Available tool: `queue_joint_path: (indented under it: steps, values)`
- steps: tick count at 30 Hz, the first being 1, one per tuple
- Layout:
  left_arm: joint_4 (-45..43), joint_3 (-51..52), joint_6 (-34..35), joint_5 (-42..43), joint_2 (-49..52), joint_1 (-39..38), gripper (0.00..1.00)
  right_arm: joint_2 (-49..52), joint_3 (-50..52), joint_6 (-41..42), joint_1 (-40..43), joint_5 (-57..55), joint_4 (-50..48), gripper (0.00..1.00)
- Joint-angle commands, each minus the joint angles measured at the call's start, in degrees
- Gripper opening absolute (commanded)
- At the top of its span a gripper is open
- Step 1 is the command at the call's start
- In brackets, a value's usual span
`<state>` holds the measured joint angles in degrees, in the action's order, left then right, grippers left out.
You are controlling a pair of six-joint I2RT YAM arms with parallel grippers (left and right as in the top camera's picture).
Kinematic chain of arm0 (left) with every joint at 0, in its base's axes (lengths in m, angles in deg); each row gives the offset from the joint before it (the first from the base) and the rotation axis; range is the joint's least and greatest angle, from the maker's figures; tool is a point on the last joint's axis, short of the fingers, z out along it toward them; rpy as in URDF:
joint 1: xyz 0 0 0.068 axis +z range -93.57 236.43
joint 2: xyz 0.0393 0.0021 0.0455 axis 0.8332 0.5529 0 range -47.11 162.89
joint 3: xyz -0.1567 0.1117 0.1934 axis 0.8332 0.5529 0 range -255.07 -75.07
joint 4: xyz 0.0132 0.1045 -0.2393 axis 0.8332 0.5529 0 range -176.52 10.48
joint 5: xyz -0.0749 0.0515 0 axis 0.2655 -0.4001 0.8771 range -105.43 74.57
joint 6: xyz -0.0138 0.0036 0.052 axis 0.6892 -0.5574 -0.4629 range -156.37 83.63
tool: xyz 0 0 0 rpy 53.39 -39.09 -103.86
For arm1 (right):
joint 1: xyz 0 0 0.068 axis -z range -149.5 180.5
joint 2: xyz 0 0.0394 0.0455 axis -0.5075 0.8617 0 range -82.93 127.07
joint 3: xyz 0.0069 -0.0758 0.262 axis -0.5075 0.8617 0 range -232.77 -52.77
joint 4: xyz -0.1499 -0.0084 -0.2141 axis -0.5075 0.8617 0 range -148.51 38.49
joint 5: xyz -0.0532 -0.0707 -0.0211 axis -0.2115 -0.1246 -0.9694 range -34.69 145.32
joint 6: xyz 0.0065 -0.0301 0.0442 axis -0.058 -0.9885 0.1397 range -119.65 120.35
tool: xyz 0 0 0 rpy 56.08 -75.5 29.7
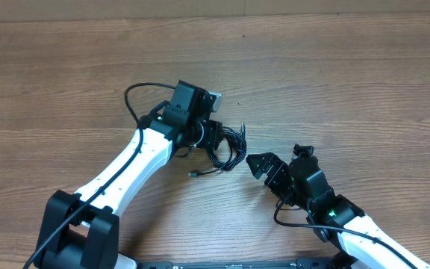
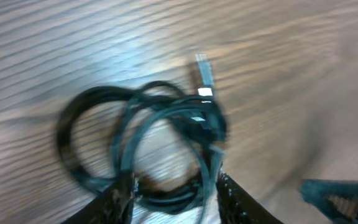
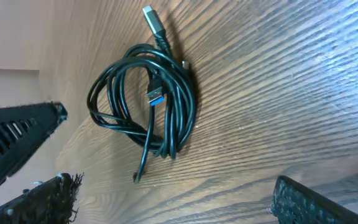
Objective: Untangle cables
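Overhead puts the cables (image 1: pixel 228 149), one coiled bundle, near the middle of the table (image 1: pixel 349 75), your left fingers (image 2: pixel 114 202) half-parted above its loops and your right fingers (image 1: pixel 260 163) wide and empty at its 4 o'clock, so pin the coil and draw one plug end outward slowly.

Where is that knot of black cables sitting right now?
From overhead, the cables lie coiled on the table near its middle, at the tips of the left end effector, with the right end effector close on their other side.
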<state>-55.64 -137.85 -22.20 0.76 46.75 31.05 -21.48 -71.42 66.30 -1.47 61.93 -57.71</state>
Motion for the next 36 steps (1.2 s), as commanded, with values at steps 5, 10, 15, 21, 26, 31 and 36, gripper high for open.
queue_joint_path:
  steps: [5, 10, 15, 21, 26, 31, 36]
  values:
    - [6.88, -1.07, 23.43, -15.13, -1.27, 3.04, 0.73, 0.04, -0.48, -0.42, 0.20, -1.18, -0.02, 1.00]
    - [5.81, -0.48, 32.79, -15.13, 0.44, 3.30, 0.82, 0.46, -0.48, -0.42, 0.20, -1.18, -0.04, 1.00]
    - [2.05, -0.44, 36.92, -11.72, 4.26, 3.30, 0.76, 0.46, -0.48, -0.42, 0.20, -1.18, -0.02, 1.00]
    - [0.68, -0.44, 42.18, -6.75, 10.32, 3.26, 0.53, 0.46, -0.48, -0.42, 0.20, -1.40, 0.00, 1.00]
    - [-2.82, -0.44, 42.21, -4.98, 11.43, 3.26, 0.09, 0.46, -0.48, -0.44, 0.20, -1.42, 0.09, 1.00]
    - [-5.51, -0.46, 38.51, -5.33, 11.37, 3.30, 0.04, 0.44, -0.50, -2.32, 0.20, -1.27, -0.17, 1.00]
    - [-5.64, -2.01, 23.76, 2.82, 10.29, 3.30, 0.04, 0.07, -2.14, -11.87, 0.22, 2.54, -1.29, 1.00]
